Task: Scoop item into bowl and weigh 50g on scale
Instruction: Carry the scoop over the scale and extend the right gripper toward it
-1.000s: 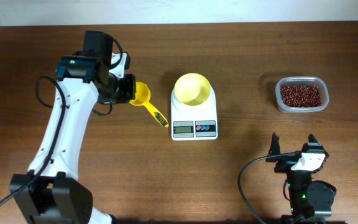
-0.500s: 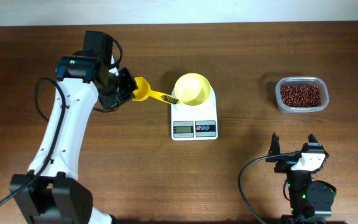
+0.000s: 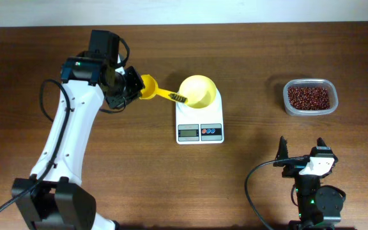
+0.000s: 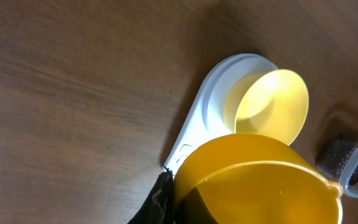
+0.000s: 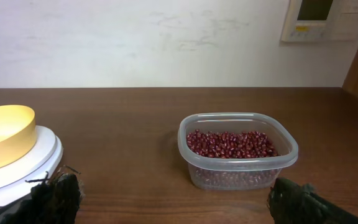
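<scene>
While the left pincer (image 3: 135, 89) grips the yellow scoop (image 3: 147, 87) by its cup, the scoop handle points away from the pincer toward the bowl (image 3: 198, 91). The handle tip lies over the bowl rim; contact between tip and rim cannot be determined. In the left wrist view, the scoop cup fills the lower frame beside one dark finger (image 4: 160, 202), with bowl and scale beyond it.

The bowl sits on the scale platform, at the end farther from the display. The display reading is too small to make out.

The beans (image 3: 309, 97) lie in a clear tub (image 3: 310, 112) on the worktop, well apart from the left pincer and on the far side of the scale from it.

The right pincer (image 3: 301, 149) is held up near the worktop edge, its fingers (image 5: 58, 196) spread wide. The tub stands directly ahead of this pincer, between its two fingers in the right wrist view. The bowl and scale lie ahead and to its left.
</scene>
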